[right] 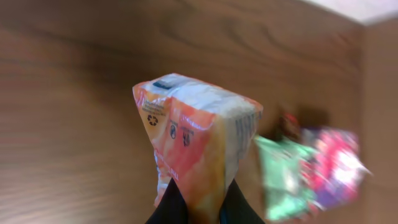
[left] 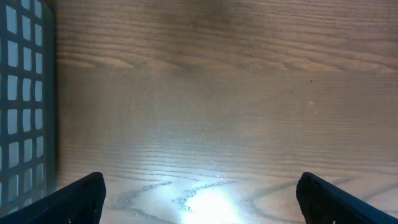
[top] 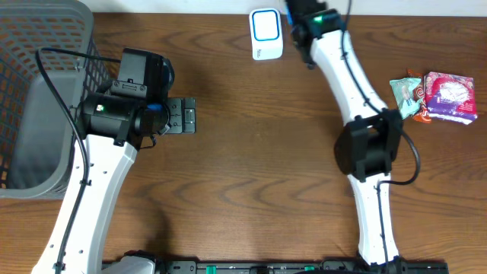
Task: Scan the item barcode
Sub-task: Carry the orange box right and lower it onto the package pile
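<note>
The orange and white crinkled plastic packet (right: 199, 137) is showing only small dark signs on its orange face: a round arrow symbol like a recycling mark, and beside it two boxed pictograms too blurred to make out. No word, brand or number is reading clearly there. The white rectangular box with a blue-rimmed window (top: 266, 34) is carrying tiny marks, illegible.

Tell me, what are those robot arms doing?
The right pincer is shut on an orange packet, holding it up close to the white scanner at the far side of the table. The left pincer is open and empty, hovering over bare wood beside the grey basket. A green packet and a pink packet lie on the table further along.
</note>
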Action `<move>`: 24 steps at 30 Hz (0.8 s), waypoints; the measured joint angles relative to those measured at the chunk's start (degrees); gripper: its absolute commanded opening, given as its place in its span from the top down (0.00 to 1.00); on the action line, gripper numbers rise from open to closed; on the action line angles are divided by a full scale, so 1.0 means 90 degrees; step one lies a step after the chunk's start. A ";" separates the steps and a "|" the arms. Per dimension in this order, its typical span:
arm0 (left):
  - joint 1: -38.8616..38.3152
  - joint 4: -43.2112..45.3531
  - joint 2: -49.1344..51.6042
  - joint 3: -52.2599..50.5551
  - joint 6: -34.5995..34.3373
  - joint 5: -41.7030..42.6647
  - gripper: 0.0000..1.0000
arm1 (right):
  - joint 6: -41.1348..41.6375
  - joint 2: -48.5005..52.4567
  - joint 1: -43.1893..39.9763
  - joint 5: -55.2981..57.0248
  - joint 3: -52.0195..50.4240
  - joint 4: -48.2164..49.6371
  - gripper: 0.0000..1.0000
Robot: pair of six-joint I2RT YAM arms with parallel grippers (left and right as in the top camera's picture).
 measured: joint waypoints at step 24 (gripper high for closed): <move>0.0000 0.0000 0.0000 0.0000 0.0000 -0.0002 0.02 | 0.0420 -0.0002 -0.2514 -0.0036 -0.0670 -0.0748 0.99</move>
